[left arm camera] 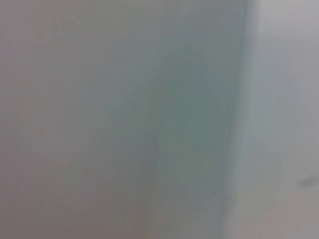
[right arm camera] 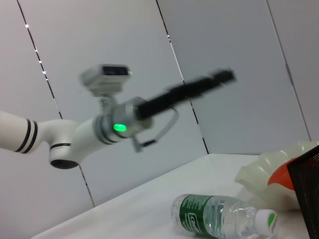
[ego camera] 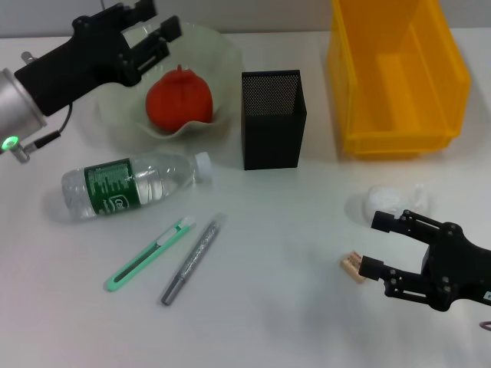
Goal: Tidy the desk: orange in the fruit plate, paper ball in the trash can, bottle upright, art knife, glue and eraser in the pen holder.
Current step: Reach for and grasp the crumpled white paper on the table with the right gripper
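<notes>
With the orange [ego camera: 179,96] already in the fruit plate [ego camera: 222,54], the right claw [ego camera: 374,247] hangs spread between paper ball [ego camera: 390,199] and eraser [ego camera: 353,267], so it must next close on one; the left claw [ego camera: 163,24] sits spread above the plate.

White desk [ego camera: 291,307], grey panelled wall [right arm camera: 224,124] behind

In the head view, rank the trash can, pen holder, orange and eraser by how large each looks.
Largest to smallest in the head view:
1. trash can
2. pen holder
3. orange
4. eraser
The gaps look clear, though the eraser is partly hidden by the right gripper.
</notes>
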### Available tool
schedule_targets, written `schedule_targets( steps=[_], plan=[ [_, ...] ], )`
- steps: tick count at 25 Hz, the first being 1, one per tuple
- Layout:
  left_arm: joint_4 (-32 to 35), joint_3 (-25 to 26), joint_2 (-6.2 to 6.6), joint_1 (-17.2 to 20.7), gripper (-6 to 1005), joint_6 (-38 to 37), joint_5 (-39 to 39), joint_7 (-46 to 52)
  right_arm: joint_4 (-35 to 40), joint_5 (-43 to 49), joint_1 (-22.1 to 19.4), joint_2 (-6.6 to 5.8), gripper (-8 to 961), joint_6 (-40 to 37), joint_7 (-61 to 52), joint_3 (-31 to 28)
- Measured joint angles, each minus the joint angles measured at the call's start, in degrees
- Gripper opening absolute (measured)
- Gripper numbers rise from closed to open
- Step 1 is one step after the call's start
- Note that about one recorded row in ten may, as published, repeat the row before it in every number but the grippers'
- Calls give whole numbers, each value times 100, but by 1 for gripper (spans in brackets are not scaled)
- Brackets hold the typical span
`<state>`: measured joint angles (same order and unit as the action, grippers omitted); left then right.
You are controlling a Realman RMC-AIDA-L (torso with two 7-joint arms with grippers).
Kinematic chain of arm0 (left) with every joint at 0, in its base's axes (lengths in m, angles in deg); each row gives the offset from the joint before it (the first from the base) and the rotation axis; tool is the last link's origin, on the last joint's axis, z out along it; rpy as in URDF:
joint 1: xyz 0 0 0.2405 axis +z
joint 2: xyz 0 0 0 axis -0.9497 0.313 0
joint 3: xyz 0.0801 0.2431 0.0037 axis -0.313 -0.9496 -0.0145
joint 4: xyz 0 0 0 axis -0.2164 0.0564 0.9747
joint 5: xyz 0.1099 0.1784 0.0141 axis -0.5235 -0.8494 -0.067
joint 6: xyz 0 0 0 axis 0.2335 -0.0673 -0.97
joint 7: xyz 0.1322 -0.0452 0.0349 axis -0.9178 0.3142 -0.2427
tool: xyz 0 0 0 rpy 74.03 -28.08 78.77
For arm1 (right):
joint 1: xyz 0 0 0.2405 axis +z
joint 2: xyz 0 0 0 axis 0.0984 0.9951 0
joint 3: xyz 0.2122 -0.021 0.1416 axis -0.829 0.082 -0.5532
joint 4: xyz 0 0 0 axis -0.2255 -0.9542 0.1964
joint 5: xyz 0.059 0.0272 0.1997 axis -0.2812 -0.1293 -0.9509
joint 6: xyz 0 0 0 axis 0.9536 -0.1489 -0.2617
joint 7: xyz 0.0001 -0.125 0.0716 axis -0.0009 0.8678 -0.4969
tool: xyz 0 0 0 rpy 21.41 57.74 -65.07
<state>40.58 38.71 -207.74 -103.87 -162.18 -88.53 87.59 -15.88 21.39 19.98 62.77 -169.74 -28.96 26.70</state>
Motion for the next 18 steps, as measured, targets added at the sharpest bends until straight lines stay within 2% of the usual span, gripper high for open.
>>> schedule_targets(
  steps=[2,3,6,8,11,13,14,15,16,17,18],
  plan=[
    [177,-142,10,141,491,-953,-46,78,1,-1,22,0,733,-3,-6,-1],
    [389,-411,21,302,492,-1785,-78,104,4,-1,32,0,733,-3,-8,-1],
    [580,-670,2,585,523,-2486,-58,151,24,-2,79,0,731,14,-41,-7],
    [575,-693,-4,690,544,-2590,-51,158,43,-4,106,-2,730,20,-99,-13],
    [387,-834,-1,1014,576,-2654,-85,117,443,-9,254,-4,729,-91,-936,-105],
    [316,-915,0,1089,597,-2650,-99,64,649,-10,308,-3,728,-143,-1230,-114],
    [282,-977,3,1131,607,-2646,-105,31,1114,-10,418,5,727,-256,-1847,-99],
    [232,-1113,5,1189,615,-2641,-114,-41,1114,-10,418,5,727,-256,-1847,-99],
    [211,-1229,6,1236,623,-2638,-119,-110,1396,-11,493,3,726,-322,-2309,-93],
    [199,-1369,8,1312,631,-2633,-120,-185,2022,26,650,0,726,-418,-3293,-80],
    [199,-1369,8,1312,639,-2633,-120,-185,2022,26,650,0,725,-418,-3293,-80]
  ],
)
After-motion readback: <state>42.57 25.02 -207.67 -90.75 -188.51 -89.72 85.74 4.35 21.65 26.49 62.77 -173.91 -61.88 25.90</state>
